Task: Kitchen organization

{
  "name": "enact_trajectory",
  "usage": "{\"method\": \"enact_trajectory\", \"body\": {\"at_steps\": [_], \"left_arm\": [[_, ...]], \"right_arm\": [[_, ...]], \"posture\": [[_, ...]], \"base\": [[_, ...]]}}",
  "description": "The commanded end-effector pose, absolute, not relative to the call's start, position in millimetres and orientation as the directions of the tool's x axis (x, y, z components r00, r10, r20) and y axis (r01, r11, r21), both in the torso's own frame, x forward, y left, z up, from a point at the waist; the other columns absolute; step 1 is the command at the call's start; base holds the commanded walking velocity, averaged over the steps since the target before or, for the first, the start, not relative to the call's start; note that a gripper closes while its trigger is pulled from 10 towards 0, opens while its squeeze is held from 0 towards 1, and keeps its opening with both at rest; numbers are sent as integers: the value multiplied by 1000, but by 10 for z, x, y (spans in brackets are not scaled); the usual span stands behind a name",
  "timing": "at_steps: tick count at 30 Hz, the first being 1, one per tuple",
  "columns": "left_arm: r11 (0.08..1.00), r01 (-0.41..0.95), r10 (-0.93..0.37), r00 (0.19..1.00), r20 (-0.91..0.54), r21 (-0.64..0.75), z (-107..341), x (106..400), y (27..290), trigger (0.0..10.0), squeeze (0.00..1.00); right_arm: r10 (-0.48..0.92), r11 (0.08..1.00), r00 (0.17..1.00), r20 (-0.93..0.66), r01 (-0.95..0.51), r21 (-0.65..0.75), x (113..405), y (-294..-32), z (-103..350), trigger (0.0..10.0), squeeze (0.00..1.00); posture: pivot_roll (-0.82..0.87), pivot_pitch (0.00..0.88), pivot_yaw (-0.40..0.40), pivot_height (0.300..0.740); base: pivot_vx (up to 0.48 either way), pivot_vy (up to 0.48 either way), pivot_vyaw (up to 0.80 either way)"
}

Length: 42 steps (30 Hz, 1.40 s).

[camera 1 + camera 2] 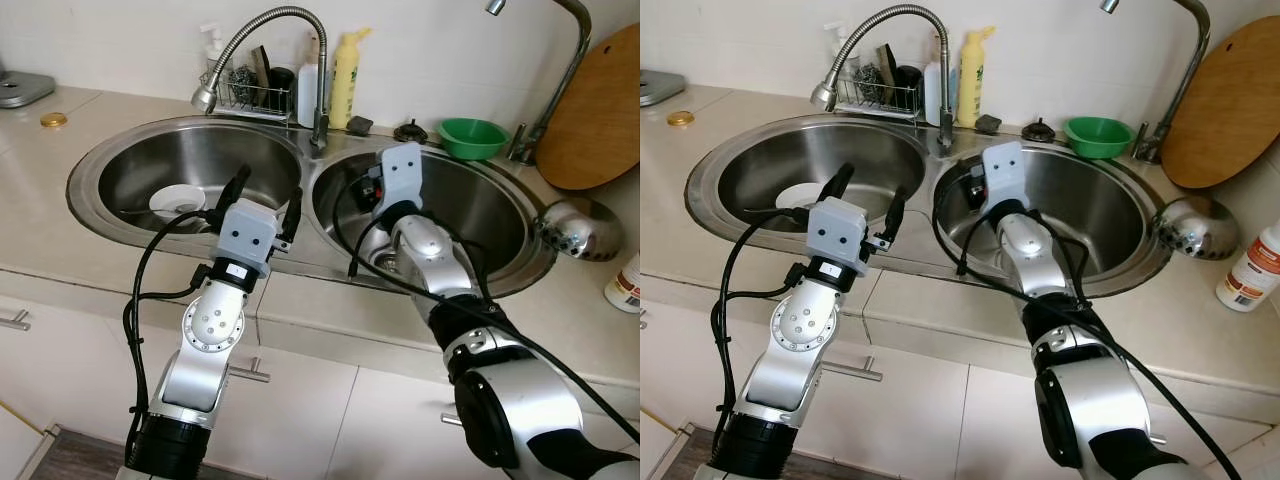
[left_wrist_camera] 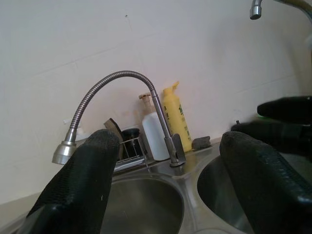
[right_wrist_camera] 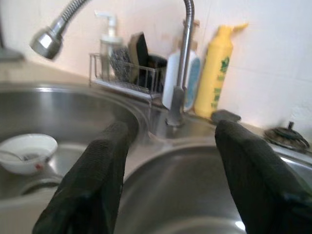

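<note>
Left eye view, white bowl in left basin, just beyond open left gripper

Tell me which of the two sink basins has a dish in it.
The left basin: a white bowl sits at its bottom. The right basin holds no dish; the right gripper is above it.
</note>
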<state>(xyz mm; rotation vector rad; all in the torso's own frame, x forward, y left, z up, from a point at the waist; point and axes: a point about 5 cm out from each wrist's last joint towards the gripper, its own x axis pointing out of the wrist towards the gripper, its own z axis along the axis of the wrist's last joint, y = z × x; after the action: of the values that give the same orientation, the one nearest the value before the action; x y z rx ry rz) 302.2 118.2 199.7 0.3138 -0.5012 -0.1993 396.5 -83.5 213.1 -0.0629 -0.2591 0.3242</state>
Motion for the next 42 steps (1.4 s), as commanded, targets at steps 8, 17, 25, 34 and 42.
{"method": "enact_trajectory", "body": {"at_steps": [8, 17, 25, 34, 42], "left_arm": [[944, 158, -273, 865, 422, 289, 1947, 2989, 1157, 10000, 0], [944, 170, -284, 855, 434, 282, 1976, 2982, 1142, 10000, 0], [942, 185, -296, 851, 435, 279, 1979, 2976, 1126, 10000, 0], [941, 192, -301, 850, 433, 279, 1983, 2978, 1124, 10000, 0], [940, 198, -306, 848, 432, 278, 1985, 2976, 1122, 10000, 0]], "right_arm": [[269, 956, 847, 459, -293, -21, 3799, -924, 2415, 10000, 310], [271, 952, 814, 514, -307, -15, 3595, -899, 2400, 10000, 0], [284, 948, 811, 511, -319, -20, 3444, -863, 2336, 10000, 0], [287, 949, 825, 488, -315, -26, 3390, -858, 2296, 10000, 0], [290, 949, 829, 478, -313, -33, 3356, -848, 2267, 10000, 0]], "posture": [[103, 0, -55, 740], [92, 0, -48, 740], [86, 0, -48, 740], [86, 0, -48, 740], [83, 0, -45, 740]], "base": [[0, 0, 0], [0, 288, 0], [0, 480, 0], [0, 480, 0], [0, 480, 0]]}}
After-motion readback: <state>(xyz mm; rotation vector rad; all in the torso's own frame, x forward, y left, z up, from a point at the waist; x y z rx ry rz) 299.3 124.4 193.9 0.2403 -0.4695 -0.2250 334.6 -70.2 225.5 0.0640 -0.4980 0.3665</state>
